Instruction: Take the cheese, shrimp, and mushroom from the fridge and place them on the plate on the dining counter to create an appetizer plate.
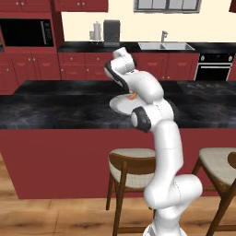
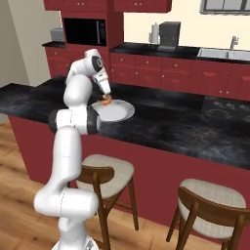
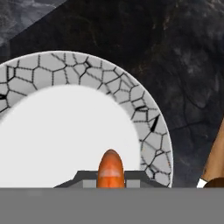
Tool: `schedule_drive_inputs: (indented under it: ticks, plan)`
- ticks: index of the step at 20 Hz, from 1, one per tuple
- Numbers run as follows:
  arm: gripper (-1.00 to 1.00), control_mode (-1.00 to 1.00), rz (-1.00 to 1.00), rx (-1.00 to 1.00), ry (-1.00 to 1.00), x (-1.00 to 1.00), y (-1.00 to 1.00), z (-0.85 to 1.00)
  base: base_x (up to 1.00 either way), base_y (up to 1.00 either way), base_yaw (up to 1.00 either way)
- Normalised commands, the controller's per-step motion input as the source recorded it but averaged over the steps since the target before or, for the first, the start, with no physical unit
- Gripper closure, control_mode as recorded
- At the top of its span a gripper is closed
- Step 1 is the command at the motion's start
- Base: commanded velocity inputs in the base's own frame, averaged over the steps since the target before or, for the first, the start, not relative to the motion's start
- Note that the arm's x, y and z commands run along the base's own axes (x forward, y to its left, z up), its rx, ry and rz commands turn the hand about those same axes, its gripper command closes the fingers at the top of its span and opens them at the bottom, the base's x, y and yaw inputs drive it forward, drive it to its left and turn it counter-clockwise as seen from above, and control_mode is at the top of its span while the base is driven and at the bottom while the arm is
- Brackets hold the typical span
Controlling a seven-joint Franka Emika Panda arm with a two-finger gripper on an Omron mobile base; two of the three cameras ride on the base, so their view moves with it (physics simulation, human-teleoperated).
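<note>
The round grey-white plate [image 1: 119, 105] [image 2: 120, 111] lies on the black marbled dining counter [image 1: 55, 108] [image 2: 185, 128]. In the hand view its crackle-patterned rim [image 3: 109, 74] curves around a plain white centre. My gripper [image 2: 106, 100] [image 3: 110, 178] hangs just over the plate's near-left part and is shut on the small orange shrimp [image 1: 132, 97] [image 2: 106, 102] [image 3: 110, 167]. The shrimp sticks out between the two dark fingertips [image 3: 87, 178], above the white centre. Whether it touches the plate I cannot tell. The arm hides part of the plate in the left base view.
Two wooden stools with cream seats [image 1: 133, 167] [image 2: 106, 171] [image 2: 213, 196] stand under the counter's front edge. A brown wooden piece [image 3: 215, 159] shows at the right of the hand view. Behind is the red-cabinet counter with a sink [image 1: 166, 46] and an oven [image 1: 215, 65].
</note>
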Motion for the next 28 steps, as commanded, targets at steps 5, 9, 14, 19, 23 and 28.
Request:
schedule_drive_inputs:
  ticks: [5,9,14,19,23,28]
  plan:
    - [1.0,-1.0,0.1,0.03,-0.07,0.04,0.0,-0.06,0.0,0.0,0.0]
    - [1.0,-1.0,0.29,0.0,-0.03,0.04,-0.05,-0.21,0.0,0.0,0.0]
    - [1.0,-1.0,0.47,0.01,-0.01,0.02,-0.21,-0.18,0.0,0.0,0.0]
    - [1.0,-1.0,0.56,0.03,0.0,0.09,-0.23,-0.23,0.0,0.0,0.0]
    - [1.0,-1.0,0.55,0.04,0.0,0.17,-0.18,-0.26,0.0,0.0,0.0]
    - [1.0,-1.0,0.38,0.02,0.01,0.47,-0.03,-0.35,0.0,0.0,0.0]
